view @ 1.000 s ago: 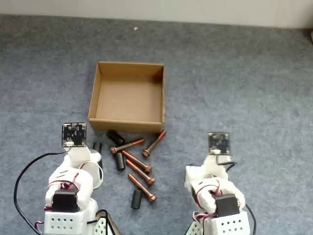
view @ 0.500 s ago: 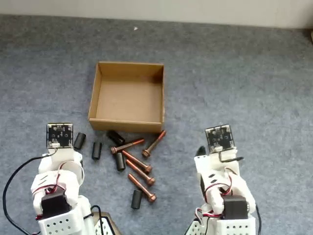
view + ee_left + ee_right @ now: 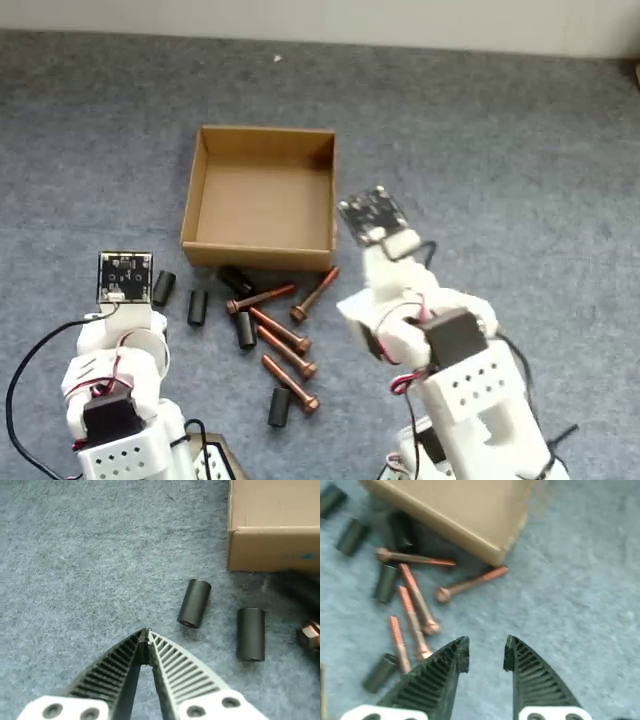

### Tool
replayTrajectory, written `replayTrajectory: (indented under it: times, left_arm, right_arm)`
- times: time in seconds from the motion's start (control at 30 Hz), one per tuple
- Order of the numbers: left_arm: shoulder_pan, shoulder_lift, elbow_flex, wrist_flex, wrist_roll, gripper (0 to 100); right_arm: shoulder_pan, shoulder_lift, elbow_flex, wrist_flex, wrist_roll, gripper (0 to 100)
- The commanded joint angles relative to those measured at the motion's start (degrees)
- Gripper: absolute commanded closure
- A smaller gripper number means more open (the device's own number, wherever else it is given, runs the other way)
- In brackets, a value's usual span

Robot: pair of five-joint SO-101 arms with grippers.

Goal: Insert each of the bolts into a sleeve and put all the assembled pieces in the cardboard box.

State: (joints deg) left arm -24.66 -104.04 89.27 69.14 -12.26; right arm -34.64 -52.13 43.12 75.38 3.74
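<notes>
The left gripper (image 3: 146, 636), fingers pressed together, sits just near of two black sleeves (image 3: 194, 603). The right gripper (image 3: 486, 655), fingers slightly parted, hangs right of five copper bolts (image 3: 280, 330) that lie near of the cardboard box (image 3: 258, 257). A blue mark (image 3: 306, 556) on the box's near wall is unreadable.

Soft, even light covers the grey surface (image 3: 520, 150). Shadows are faint and short. A dim band lies along the cardboard box (image 3: 258, 258) at its 6 o'clock wall, deeper in the right wrist view.
</notes>
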Motion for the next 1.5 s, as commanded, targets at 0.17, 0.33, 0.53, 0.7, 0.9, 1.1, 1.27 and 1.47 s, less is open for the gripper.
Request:
replayTrajectory:
  times: [0.17, 0.33, 0.53, 0.7, 0.9, 1.1, 1.27, 1.47]
  left_arm:
    - [-12.70, -0.22, -2.33, -1.41, -0.09, 99]
    - [-15.16, -0.22, -2.77, -1.41, 0.00, 99]
    - [-14.99, -0.22, -2.77, -1.41, 0.00, 99]
    - [-14.90, -0.31, -2.77, -1.41, 0.00, 99]
    - [-14.90, -0.31, -2.68, -1.41, 0.00, 99]
    - [-14.90, -0.31, -1.71, -2.99, 0.00, 99]
    - [-14.81, -0.31, -1.54, -2.99, 0.00, 99]
    - [-14.81, -0.31, -1.45, -2.99, 0.00, 99]
  right_arm:
    - [-19.91, 11.91, -3.56, -12.18, -16.88, 87.5]
    - [-24.92, 25.19, -6.99, -16.22, -22.24, 87.5]
    - [-28.35, 40.84, -16.31, -16.31, -25.93, 87.5]
    - [-28.18, 52.26, -22.99, -16.31, -25.93, 87.5]
    - [-27.82, 61.41, -28.44, -16.31, -25.85, 87.5]
    - [-24.04, 65.63, -32.40, -16.31, -25.93, 87.5]
    - [-23.96, 69.32, -32.92, -16.40, -25.67, 87.6]
    - [-23.16, 70.90, -32.92, -17.36, -22.95, 98.5]
